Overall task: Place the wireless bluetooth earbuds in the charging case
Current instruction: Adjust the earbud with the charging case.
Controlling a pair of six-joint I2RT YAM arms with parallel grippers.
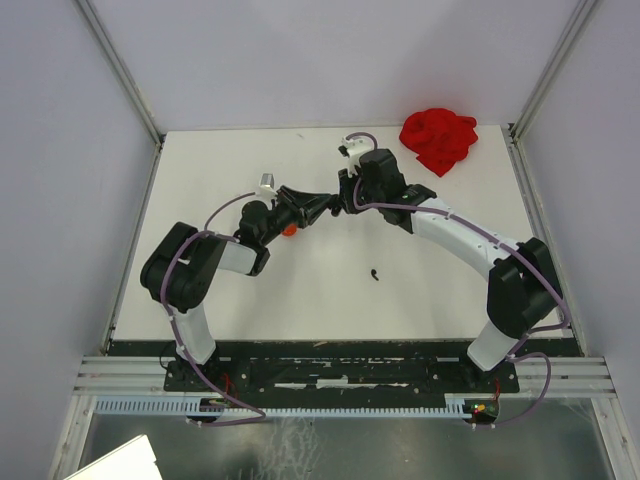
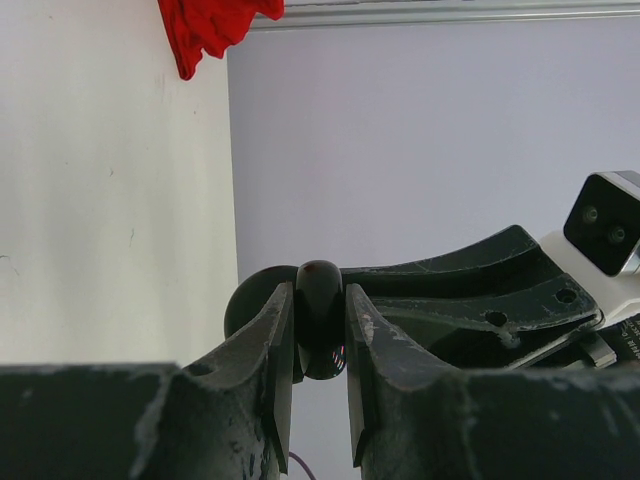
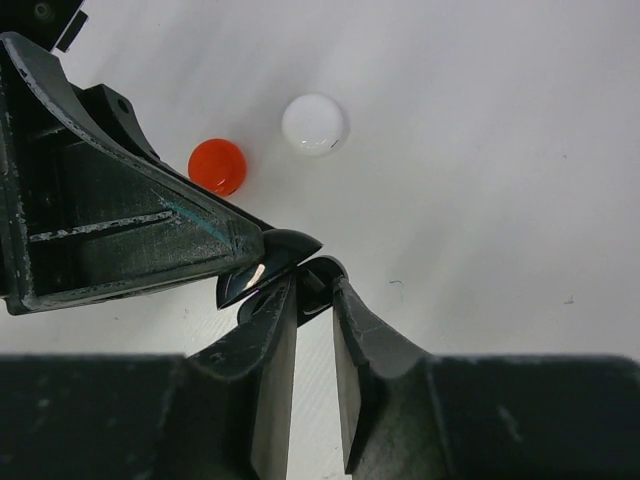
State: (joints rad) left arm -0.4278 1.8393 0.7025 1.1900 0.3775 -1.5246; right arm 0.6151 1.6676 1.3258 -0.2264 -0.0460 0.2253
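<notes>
The left gripper [image 2: 318,300] is clamped on the round black charging case [image 2: 320,325], held above the table [image 1: 300,290]. The right gripper [image 3: 312,290] meets the case tip to tip with its jaws narrowly apart; whether they pinch anything cannot be told. One black earbud [image 1: 375,273] lies mid-table, well apart from both.

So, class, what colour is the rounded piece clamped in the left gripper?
Glossy black; the rounded piece shows best in the left wrist view.
</notes>
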